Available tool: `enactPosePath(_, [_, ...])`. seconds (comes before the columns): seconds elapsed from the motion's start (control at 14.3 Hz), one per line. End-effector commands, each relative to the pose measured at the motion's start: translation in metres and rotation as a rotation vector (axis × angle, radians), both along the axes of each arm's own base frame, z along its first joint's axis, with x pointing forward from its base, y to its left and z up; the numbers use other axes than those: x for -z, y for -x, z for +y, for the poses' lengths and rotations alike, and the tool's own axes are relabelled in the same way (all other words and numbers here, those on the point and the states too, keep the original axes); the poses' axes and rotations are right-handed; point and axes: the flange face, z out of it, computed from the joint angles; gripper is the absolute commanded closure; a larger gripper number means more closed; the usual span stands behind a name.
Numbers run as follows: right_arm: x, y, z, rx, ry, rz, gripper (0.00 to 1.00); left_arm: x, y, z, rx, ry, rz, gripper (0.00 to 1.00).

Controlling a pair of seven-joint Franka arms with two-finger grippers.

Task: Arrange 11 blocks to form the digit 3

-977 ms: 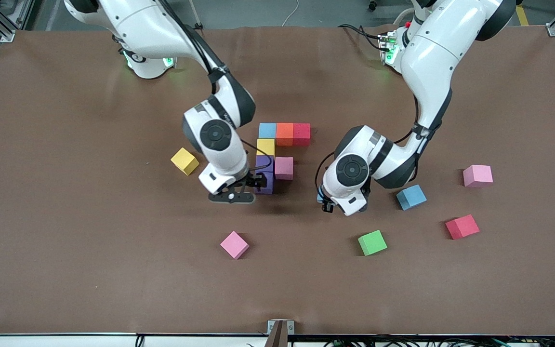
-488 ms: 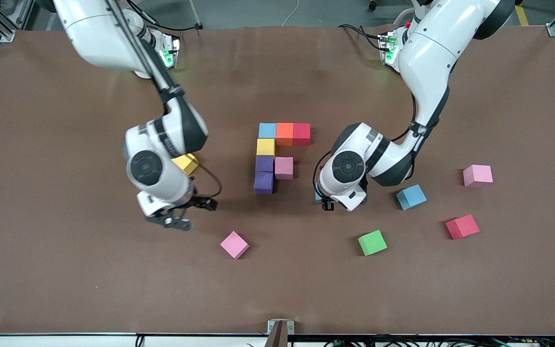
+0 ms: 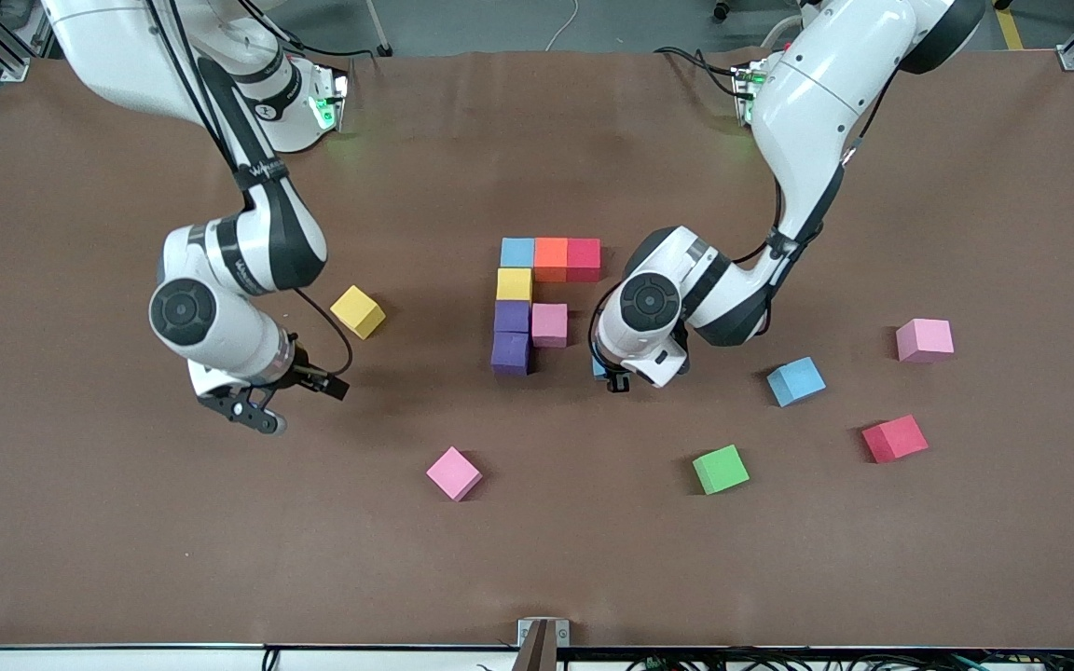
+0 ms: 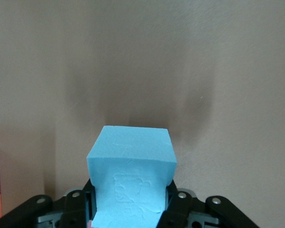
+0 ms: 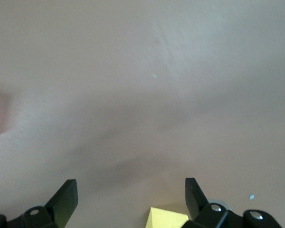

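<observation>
While its jaws are clamped on a light blue block (image 4: 130,175), the left gripper (image 3: 613,375) hangs low over bare table just beside the partly built digit 3 (image 3: 542,300), toward the left arm's end of it. In the front view the wrist covers almost all of that held cube; only the left wrist view shows it plainly, pinched on two sides between the fingers (image 4: 180,209). That figure so far has seven touching cubes: a blue (image 3: 517,252), orange (image 3: 551,258) and red (image 3: 584,258) row farthest from the front camera, then a yellow (image 3: 514,283), a purple (image 3: 512,316) with a pink (image 3: 549,324) beside it, and a second purple (image 3: 510,353) nearest the camera. Open brown table (image 3: 537,559) lies next to that last purple cube, below the pink one. Loose blocks lie well apart from the figure: a green (image 3: 721,469), another blue (image 3: 796,381), a red (image 3: 894,438) and a pale pink (image 3: 925,339) toward the left arm's end, a pink one (image 3: 454,472) nearer the camera. The right gripper (image 3: 248,410) hangs over empty table toward the right arm's end with its jaws spread wide and nothing between them; a loose yellow block (image 3: 358,311) sits near it, cut off at the edge of the right wrist view. Wide clear margins run along every table edge.
</observation>
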Motion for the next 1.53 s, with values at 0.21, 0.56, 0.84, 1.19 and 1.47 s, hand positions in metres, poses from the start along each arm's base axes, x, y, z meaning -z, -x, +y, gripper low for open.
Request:
enactPosePath(0.21, [0.032,0.098,0.016,0.151,-0.004,-0.012,0.00,-0.005,0.026,0.004,-0.034,0.013,-0.034,0.85])
enactPosePath(0.56, [0.054,0.126,0.030,0.155,0.016,0.022,0.00,-0.020,0.047,-0.012,-0.002,0.028,-0.031,0.85])
enactPosePath(0.84, [0.058,0.136,0.024,0.159,0.025,0.041,0.00,-0.013,0.055,-0.015,0.026,0.028,-0.022,0.85])
enactPosePath(1.19, [0.067,0.145,0.029,0.163,0.035,0.057,0.00,-0.010,0.060,-0.018,0.052,0.032,-0.018,0.84])
enactPosePath(1.47, [0.069,0.145,0.031,0.162,0.035,0.055,0.00,-0.005,0.062,-0.022,0.056,0.046,-0.021,0.84])
